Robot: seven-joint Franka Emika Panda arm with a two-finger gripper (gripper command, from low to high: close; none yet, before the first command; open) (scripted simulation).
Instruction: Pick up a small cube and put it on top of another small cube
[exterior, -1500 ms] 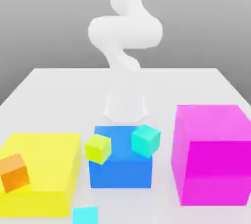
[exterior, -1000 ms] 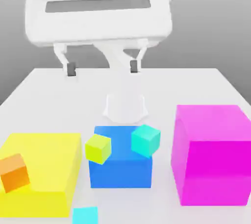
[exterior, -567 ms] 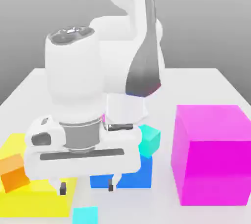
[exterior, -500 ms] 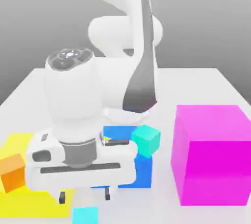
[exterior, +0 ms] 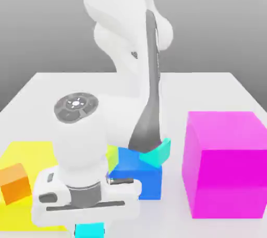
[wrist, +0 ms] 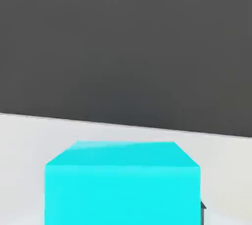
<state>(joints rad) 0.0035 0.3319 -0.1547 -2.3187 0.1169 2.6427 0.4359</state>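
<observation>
Lowered over the near edge of the white worktop [exterior: 47, 83], with the tool [exterior: 88, 226] directly above the small bright cyan cube [exterior: 89, 229], seen peeking out beneath the hand's crossbar in the exterior view. Cannot tell how far open, nor whether anything is gripped yet: fingertips hidden behind the hand body and the frame edge. In the hand view, the same cyan cube [wrist: 123, 184] looming close and square-on, top face visible, standing on the worktop, centred under the camera. No long axis to speak of: a cube, faces roughly aligned with the hand. Key relation, judged from both views: straight down from the tool, no sideways offset evident, so a squeeze and then a lift likely all that is wanted.

Destination, the small turquoise cube [exterior: 159, 152], perched on the blue block [exterior: 133, 177] farther back and toward the exterior view's right, partly masked by the arm's dark forearm. Flanking: yellow block [exterior: 26, 153] with a small orange cube [exterior: 14, 182] at the exterior view's left, big magenta block [exterior: 227, 164] at its right.
</observation>
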